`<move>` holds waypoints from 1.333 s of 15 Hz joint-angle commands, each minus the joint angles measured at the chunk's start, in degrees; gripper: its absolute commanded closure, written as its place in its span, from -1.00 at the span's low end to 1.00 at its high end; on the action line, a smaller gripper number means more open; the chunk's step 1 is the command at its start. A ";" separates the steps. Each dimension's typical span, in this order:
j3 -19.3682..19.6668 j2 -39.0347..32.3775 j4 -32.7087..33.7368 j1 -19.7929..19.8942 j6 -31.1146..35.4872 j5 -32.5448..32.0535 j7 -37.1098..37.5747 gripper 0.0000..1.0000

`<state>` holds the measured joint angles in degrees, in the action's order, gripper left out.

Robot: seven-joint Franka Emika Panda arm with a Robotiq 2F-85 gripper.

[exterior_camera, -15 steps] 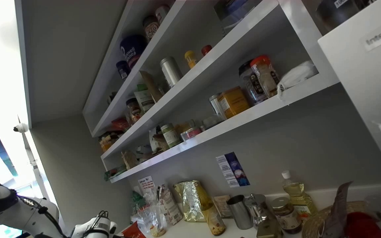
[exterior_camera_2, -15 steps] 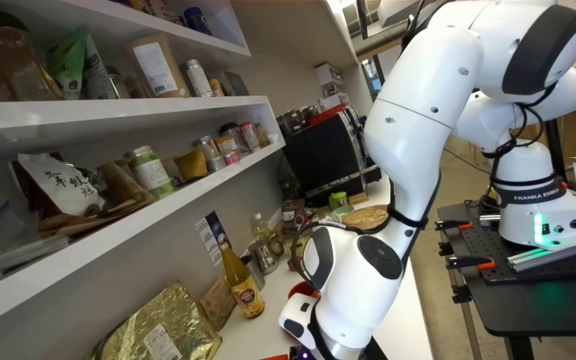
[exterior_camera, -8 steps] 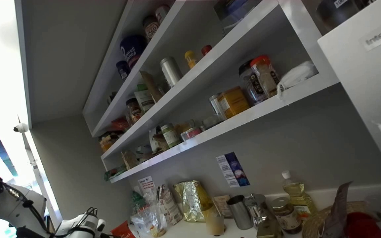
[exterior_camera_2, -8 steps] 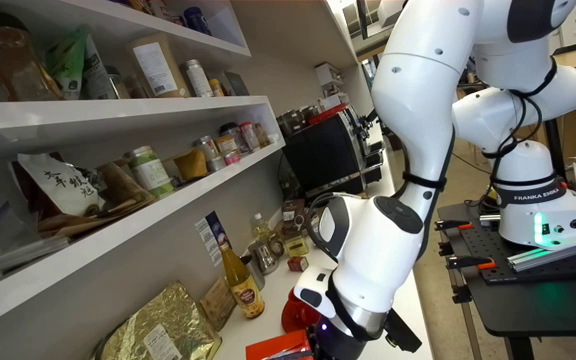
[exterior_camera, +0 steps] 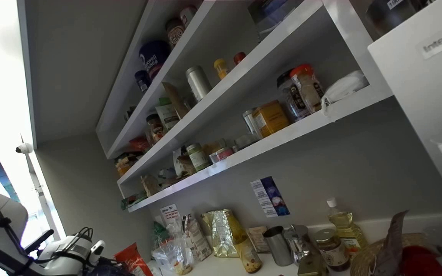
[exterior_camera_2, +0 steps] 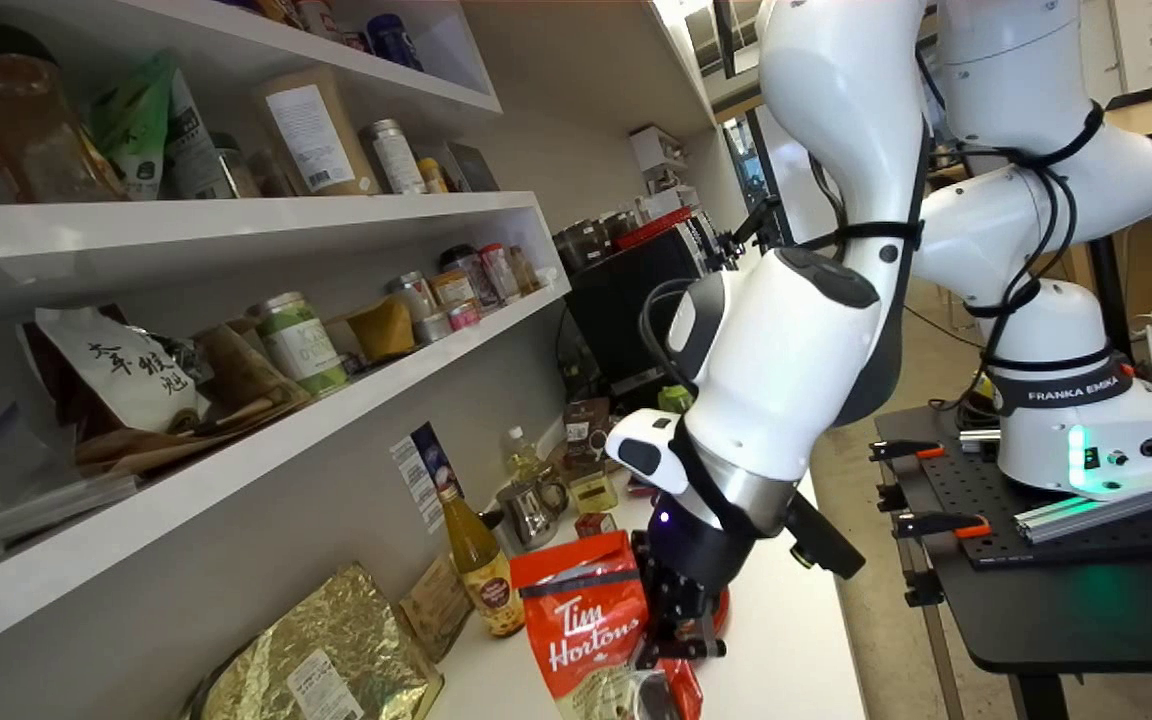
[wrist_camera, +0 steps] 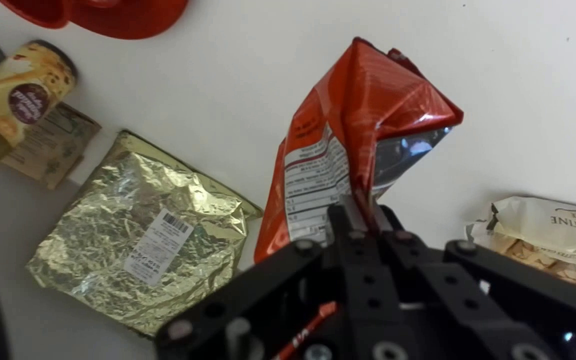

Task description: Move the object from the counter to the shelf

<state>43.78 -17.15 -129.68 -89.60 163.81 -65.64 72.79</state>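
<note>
The red packet point(exterior_camera_2: 586, 625) with a pale patch hangs tilted above the pale counter point(exterior_camera_2: 776, 655) in an exterior view. Its lower part is cut off by the frame edge there. My gripper point(exterior_camera_2: 661, 640) is beside it, at its right edge. In the wrist view my gripper point(wrist_camera: 366, 212) is shut on a folded edge of the packet point(wrist_camera: 343, 115), over the counter point(wrist_camera: 218, 80). The packet also shows at the bottom left of an exterior view point(exterior_camera: 132, 258), with the gripper mostly hidden. The long white shelf point(exterior_camera_2: 236, 468) is above and left of the packet; it also shows here point(exterior_camera: 244, 154).
A gold foil bag point(exterior_camera_2: 326, 650) and a tall yellow bottle point(exterior_camera_2: 486, 565) stand on the counter by the wall. A red cup point(wrist_camera: 128, 17) and a pale bag point(wrist_camera: 558, 230) lie near the packet. Jars and bags, including a green jar point(exterior_camera_2: 301, 345), stand on the shelf.
My gripper has risen from the counter with the red packet in it. Much more of the packet now shows. The arm has folded back and upward.
</note>
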 commanded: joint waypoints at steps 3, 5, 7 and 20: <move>-9.13 19.46 -7.88 8.69 -18.33 -6.22 -0.44 0.99; -17.90 24.46 -10.50 17.59 -23.84 -6.48 -0.70 0.99; -25.73 28.94 -13.52 26.61 -26.42 -5.23 -0.93 0.99; -41.79 45.57 -28.83 69.62 -4.42 7.12 -25.17 0.99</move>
<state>2.23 25.21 -156.23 -26.76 153.16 -62.99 57.86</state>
